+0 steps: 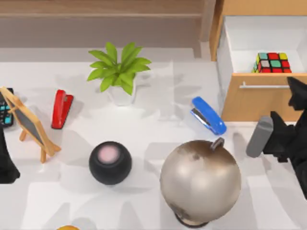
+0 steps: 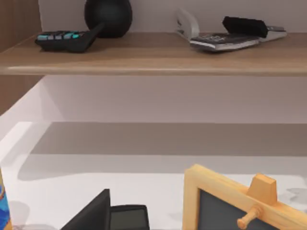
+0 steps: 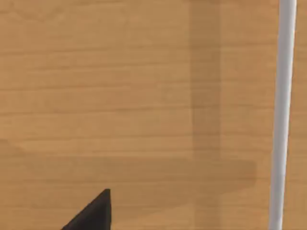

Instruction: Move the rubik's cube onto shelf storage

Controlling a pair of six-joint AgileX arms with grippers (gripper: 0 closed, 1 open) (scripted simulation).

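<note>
The rubik's cube (image 1: 272, 63) sits inside the open white drawer (image 1: 240, 38) of the wood cabinet at the back right. Its top shows green, red, yellow and white stickers. The shelf storage (image 1: 100, 12) runs along the back of the table as a long light-wood board; the left wrist view shows the shelf storage (image 2: 153, 60) carrying a calculator, a black ball and staplers. My right gripper (image 1: 291, 115) hovers just in front of the drawer's wooden front, close to its metal handle (image 3: 283, 115). My left gripper (image 1: 5, 167) stays parked at the table's left edge.
A potted plant (image 1: 120, 72), red stapler (image 1: 61, 108), blue stapler (image 1: 209, 116), black speaker ball (image 1: 110, 162) and large globe (image 1: 200, 181) stand across the table. A small chalkboard easel (image 1: 29, 123) and calculator (image 1: 5, 112) sit at the left.
</note>
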